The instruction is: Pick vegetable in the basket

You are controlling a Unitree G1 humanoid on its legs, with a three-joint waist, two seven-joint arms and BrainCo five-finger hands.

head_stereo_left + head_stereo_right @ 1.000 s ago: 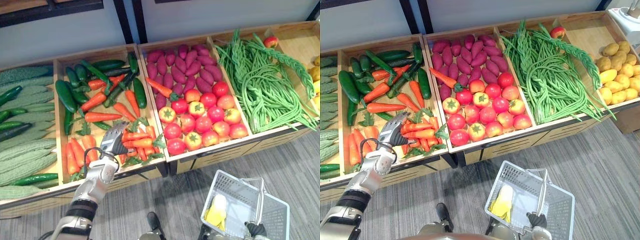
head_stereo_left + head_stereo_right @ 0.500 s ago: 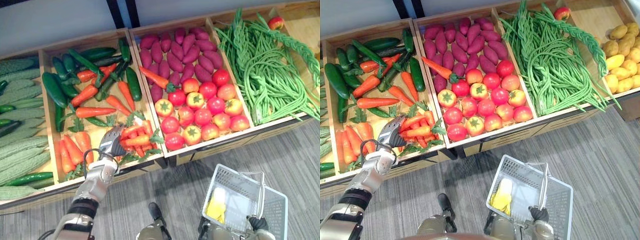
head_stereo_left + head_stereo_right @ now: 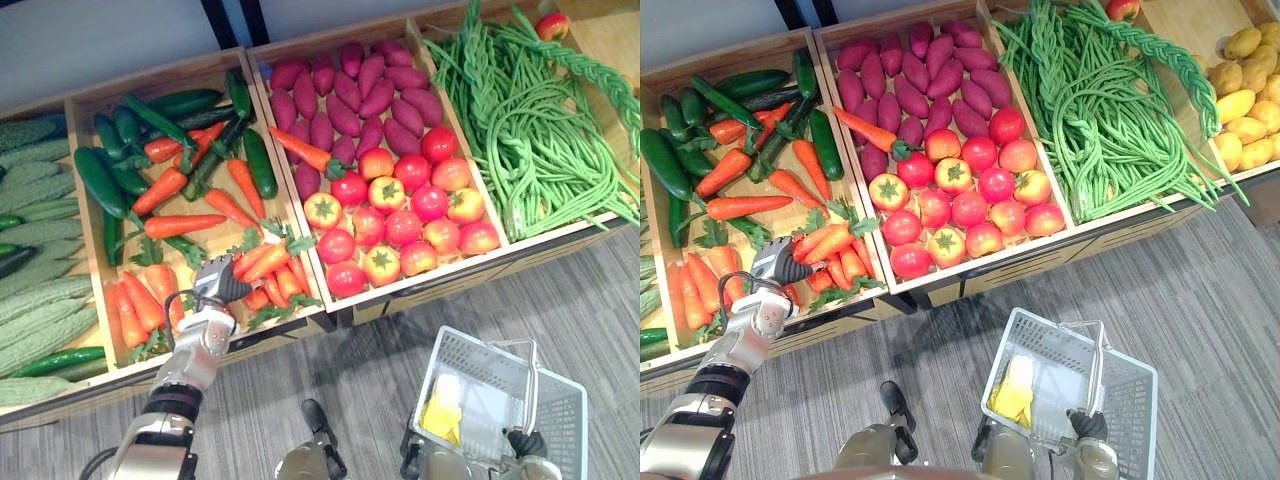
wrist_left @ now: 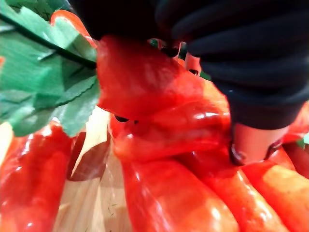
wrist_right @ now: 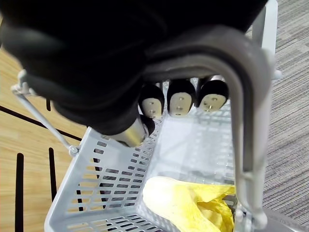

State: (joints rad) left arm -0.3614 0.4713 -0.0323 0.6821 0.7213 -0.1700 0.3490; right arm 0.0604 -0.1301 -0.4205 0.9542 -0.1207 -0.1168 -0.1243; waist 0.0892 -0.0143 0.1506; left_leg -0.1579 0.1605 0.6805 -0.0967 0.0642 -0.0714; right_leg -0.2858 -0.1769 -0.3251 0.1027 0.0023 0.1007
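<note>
My left hand (image 3: 212,286) rests on the pile of orange carrots at the front of the carrot bin (image 3: 82,215). Its fingers curl round two carrots (image 3: 262,262) that point up and to the right from the hand. The left wrist view shows those carrots between the fingers and the thumb (image 4: 251,145). My right hand (image 5: 87,58) is shut on the grey handle (image 5: 241,111) of a white plastic basket (image 3: 480,370), held low over the floor at the lower right. A yellow item (image 3: 440,415) lies in the basket.
Wooden bins stand in a row: bitter gourds (image 3: 45,300) at the far left, cucumbers (image 3: 100,180) with carrots, purple sweet potatoes (image 3: 345,100) with tomatoes (image 3: 410,220), long green beans (image 3: 530,130), potatoes (image 3: 1240,110). Grey carpet (image 3: 370,380) lies in front.
The view has shifted. My left hand's fingers have curled from straight onto two carrots in the front pile. My right hand still holds the basket's handle.
</note>
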